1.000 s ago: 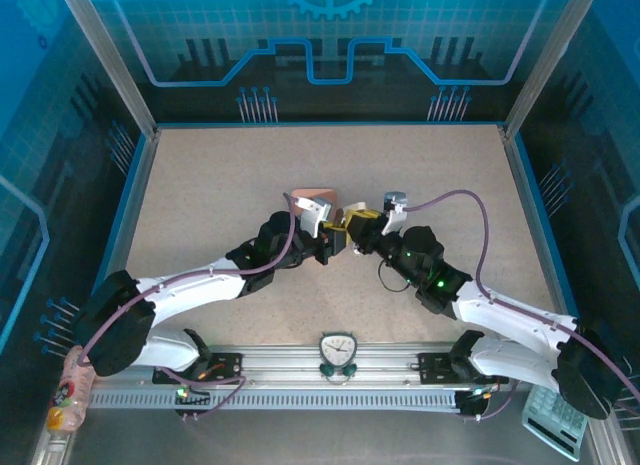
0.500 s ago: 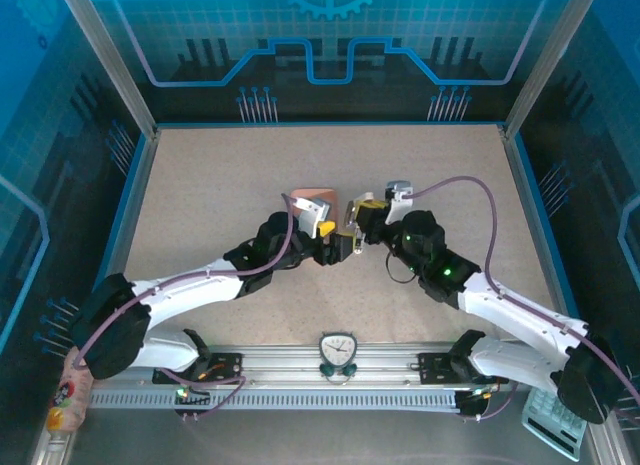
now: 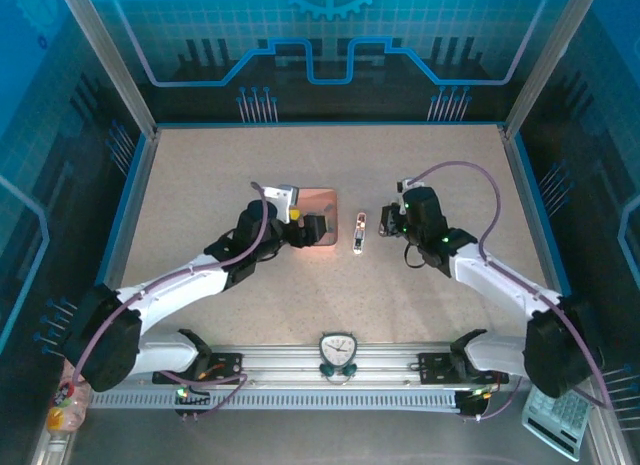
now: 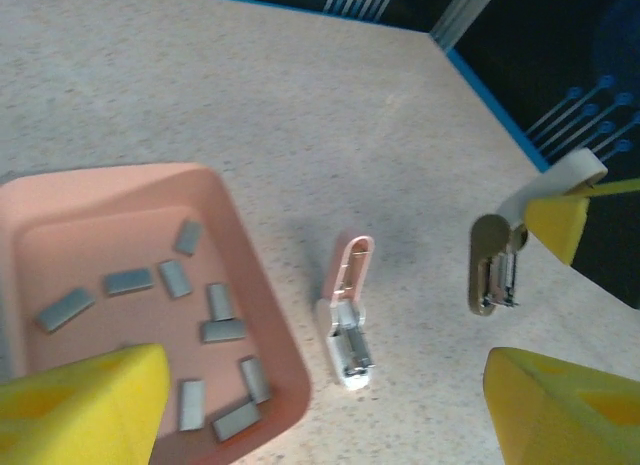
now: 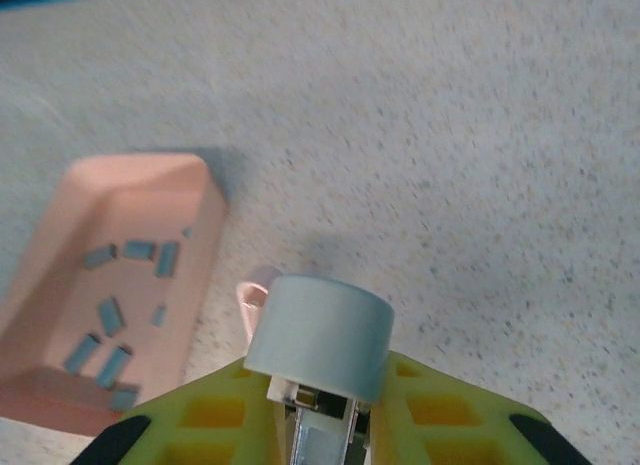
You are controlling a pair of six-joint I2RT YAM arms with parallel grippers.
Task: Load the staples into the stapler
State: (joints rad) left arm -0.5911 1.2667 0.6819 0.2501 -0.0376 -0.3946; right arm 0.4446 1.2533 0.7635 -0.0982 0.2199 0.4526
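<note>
The stapler (image 3: 358,232) lies on the table between my two grippers, pale pink with its silvery metal channel exposed (image 4: 345,315). Left of it stands the salmon-pink tray (image 4: 270,315) holding several dark grey staples (image 4: 222,330). My left gripper (image 4: 320,390) hovers open over the tray, touching nothing. My right gripper (image 5: 325,430) is shut on a second small stapler, open, with a pale grey cap (image 5: 320,335). It hangs just right of the one on the table. The stapler's pink end (image 5: 255,285) peeks out behind the cap, with the tray (image 5: 205,235) beyond.
Blue raised borders (image 3: 135,200) frame the speckled table. A round timer (image 3: 338,350) sits on the metal rail at the near edge. A calculator (image 3: 555,420) lies at the bottom right, outside the table.
My left gripper has opened and drawn back left over the tray. The stapler now lies free on the table. My right gripper has pulled away to the right, still holding the grey stapler.
</note>
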